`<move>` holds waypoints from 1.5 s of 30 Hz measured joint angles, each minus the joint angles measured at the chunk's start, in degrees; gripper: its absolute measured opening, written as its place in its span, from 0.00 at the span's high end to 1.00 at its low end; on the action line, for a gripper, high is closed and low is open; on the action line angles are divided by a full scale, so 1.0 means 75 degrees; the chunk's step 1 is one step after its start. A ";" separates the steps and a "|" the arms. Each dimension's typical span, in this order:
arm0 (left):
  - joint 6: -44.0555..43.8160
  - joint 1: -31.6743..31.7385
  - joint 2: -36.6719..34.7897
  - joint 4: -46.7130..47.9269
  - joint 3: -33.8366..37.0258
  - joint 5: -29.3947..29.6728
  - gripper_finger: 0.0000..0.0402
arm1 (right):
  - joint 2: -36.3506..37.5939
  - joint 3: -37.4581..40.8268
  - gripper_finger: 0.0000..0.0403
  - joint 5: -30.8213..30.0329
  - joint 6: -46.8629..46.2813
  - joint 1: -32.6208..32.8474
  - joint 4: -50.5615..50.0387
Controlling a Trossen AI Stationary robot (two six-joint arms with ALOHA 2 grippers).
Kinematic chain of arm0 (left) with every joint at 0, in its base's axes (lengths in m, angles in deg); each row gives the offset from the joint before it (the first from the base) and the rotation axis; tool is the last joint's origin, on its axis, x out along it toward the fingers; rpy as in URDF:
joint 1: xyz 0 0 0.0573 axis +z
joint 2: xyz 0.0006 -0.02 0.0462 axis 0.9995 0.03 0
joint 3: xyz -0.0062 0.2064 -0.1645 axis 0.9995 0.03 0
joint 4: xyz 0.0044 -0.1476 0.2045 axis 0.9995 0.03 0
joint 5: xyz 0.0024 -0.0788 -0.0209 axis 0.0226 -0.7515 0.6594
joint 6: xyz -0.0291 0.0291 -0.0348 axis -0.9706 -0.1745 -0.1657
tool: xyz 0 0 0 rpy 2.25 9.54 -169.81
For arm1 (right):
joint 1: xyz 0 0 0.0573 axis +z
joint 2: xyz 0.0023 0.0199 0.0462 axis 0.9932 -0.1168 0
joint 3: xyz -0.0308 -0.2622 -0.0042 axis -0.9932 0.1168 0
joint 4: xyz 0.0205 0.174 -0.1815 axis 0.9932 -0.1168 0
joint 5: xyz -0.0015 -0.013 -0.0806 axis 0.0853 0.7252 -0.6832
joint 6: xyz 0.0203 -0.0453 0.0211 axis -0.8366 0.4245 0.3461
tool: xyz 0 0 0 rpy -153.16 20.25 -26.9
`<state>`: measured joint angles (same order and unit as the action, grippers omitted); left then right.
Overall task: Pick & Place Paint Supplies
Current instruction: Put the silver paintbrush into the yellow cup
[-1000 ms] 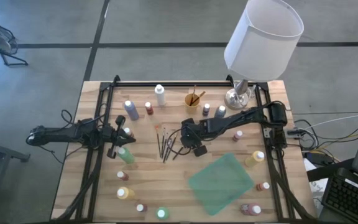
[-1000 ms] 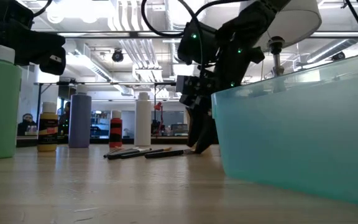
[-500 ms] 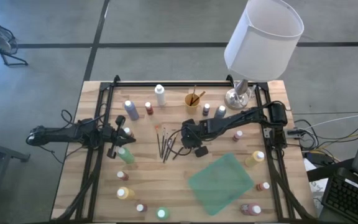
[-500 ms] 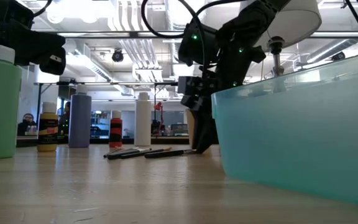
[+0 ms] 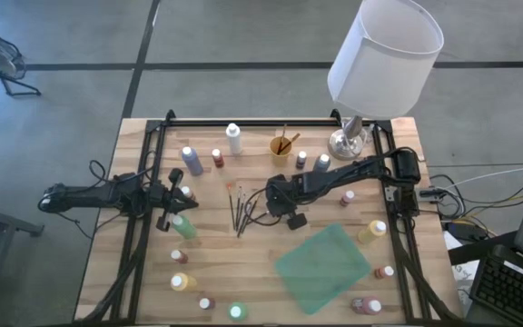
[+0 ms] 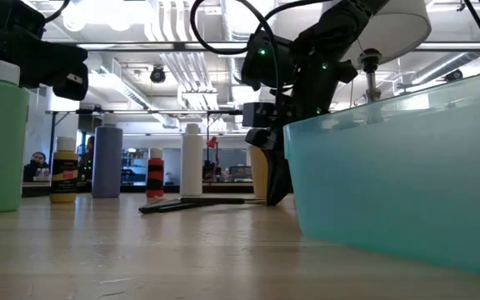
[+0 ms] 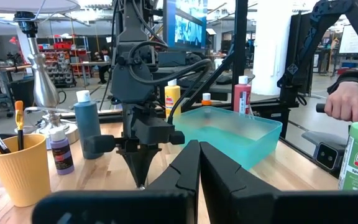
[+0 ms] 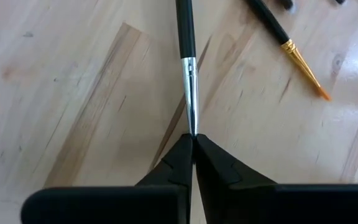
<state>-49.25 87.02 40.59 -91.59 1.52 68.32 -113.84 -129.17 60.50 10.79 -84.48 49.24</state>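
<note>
The right tool [image 5: 263,205] is shown lowered to the wooden bench [image 5: 261,268] near its centre, fingers pressed together on the silver ferrule end of a dark-handled brush [image 8: 187,68], which lies flat on the wood. A second brush [image 8: 286,45] with an orange tip is seen just beside it, apart from it. The remaining brushes [image 5: 241,208] are grouped at 9 o'clock of the right tool. A teal tray [image 5: 322,264] lies at 5 o'clock of that tool, and a yellow cup [image 5: 282,146] holding brushes stands at 12 o'clock. Paint bottles [image 5: 192,160] are scattered around the bench edges. The left tool [image 5: 172,200] is held at the bench's left side, fingers closed on nothing, beside a green bottle [image 5: 183,227]. A white-shaded lamp [image 5: 384,54] stands at the far right corner.
</note>
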 joint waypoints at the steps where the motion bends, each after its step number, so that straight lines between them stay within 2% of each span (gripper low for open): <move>1: 0.0001 0.0003 0.0000 0.0000 0.0000 0.0000 0.97 | 0.0000 -0.0023 0.98 -0.0001 0.0001 0.0000 -0.0062; 25: -0.0001 0.0000 0.0000 0.0000 0.0000 0.0000 0.97 | -0.0023 -0.1466 0.98 0.0021 -0.0031 0.0041 -0.2629; 45: -0.0002 0.0000 0.0000 0.0000 0.0000 0.0000 0.97 | -0.0009 -0.3336 0.98 -0.0062 0.0086 0.0192 -0.4408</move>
<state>-49.27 87.02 40.59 -91.59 1.52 68.32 -113.90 -154.19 60.04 11.44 -83.04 16.18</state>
